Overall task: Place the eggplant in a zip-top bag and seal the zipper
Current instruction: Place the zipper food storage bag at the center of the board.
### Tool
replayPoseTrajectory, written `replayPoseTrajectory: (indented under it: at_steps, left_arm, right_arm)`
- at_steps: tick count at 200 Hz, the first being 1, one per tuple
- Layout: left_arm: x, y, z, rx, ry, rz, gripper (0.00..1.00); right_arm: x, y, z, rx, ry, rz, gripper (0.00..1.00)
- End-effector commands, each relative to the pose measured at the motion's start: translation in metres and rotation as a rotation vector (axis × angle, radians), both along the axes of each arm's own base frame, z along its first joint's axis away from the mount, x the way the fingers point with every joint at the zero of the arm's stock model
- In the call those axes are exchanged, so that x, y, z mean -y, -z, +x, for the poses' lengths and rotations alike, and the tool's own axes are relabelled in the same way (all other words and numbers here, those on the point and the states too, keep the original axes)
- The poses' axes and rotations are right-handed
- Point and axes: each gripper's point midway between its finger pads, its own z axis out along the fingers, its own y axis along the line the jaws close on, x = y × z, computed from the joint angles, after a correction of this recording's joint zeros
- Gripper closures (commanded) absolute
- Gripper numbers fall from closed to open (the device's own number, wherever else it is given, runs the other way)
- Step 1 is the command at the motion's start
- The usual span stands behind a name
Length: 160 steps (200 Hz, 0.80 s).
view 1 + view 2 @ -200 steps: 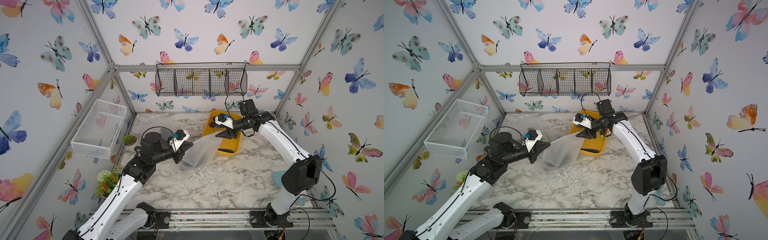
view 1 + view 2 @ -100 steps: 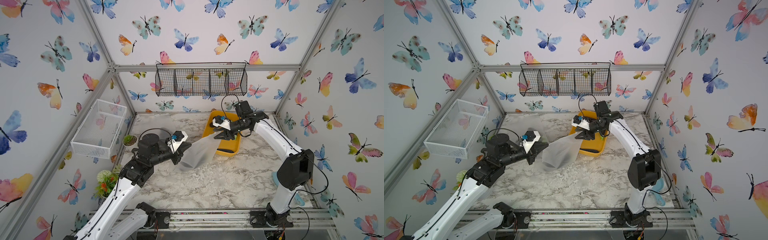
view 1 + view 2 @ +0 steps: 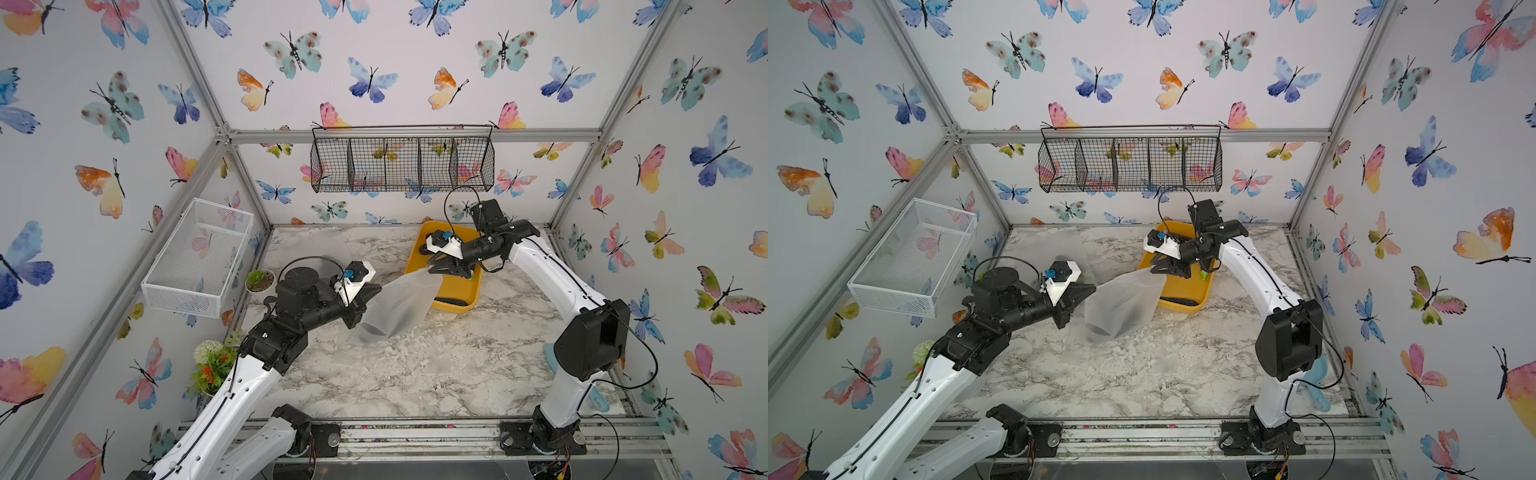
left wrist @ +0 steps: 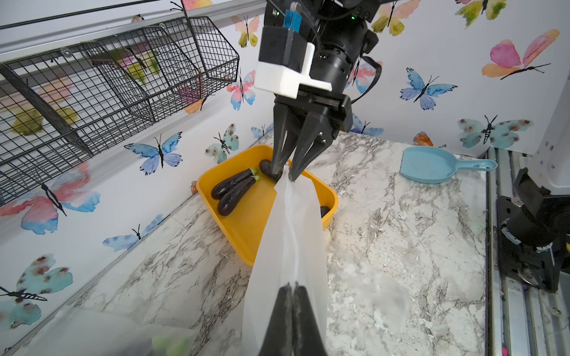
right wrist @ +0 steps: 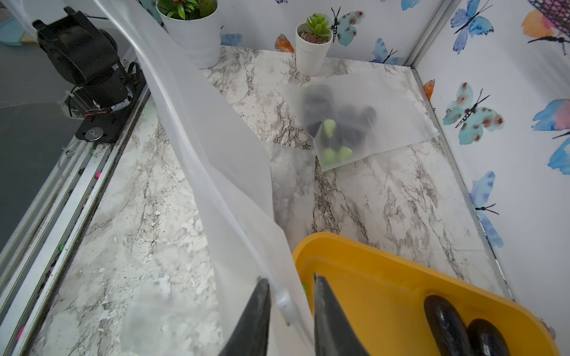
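Butterfly wallpaper surrounds one marble counter (image 4: pixel 401 246). One frosted zip-top bag (image 4: pixel 293 231) hangs between two grippers: left gripper (image 4: pixel 292 289), jaws clamped on one end; right gripper (image 4: pixel 285 175), jaws slightly apart astride the other. Four dark purple eggplants (image 4: pixel 234 184) lie in one yellow plastic tray (image 4: pixel 246 240) at the counter's back edge.

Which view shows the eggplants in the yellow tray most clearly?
The left wrist view: two eggplants lie whole in the yellow tray. The right wrist view shows only two dark ends; in both top views the right arm covers most.
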Motion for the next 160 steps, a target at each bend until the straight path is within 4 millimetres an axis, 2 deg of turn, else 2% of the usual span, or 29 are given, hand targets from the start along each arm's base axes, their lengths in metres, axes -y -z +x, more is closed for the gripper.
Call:
replayPoseTrajectory:
  at_steps: [1, 19, 50, 78, 135, 160]
  left_arm:
    - [-0.003, -0.001, 0.004, 0.007, -0.027, 0.008, 1.00]
    - [-0.008, 0.001, 0.012, 0.003, -0.080, 0.013, 1.00]
    - [-0.027, 0.006, 0.038, -0.011, -0.241, 0.022, 1.00]
    - [-0.044, 0.001, 0.053, 0.001, -0.341, -0.004, 1.00]
    - [-0.060, 0.000, 0.062, 0.012, -0.426, -0.008, 1.00]
    - [-0.056, 0.000, 0.060, 0.000, -0.395, -0.014, 1.00]
  right_arm:
    - [0.001, -0.004, -0.001, -0.001, 0.007, -0.001, 0.77]
    - [0.006, -0.001, 0.004, 0.011, 0.040, -0.022, 0.84]
    - [0.022, 0.007, 0.018, 0.001, 0.122, -0.023, 0.89]
    - [0.032, 0.014, 0.025, -0.004, 0.169, -0.035, 0.90]
    - [0.047, 0.017, 0.035, -0.006, 0.225, -0.049, 0.90]
    - [0.046, 0.014, 0.036, -0.010, 0.221, -0.026, 0.89]
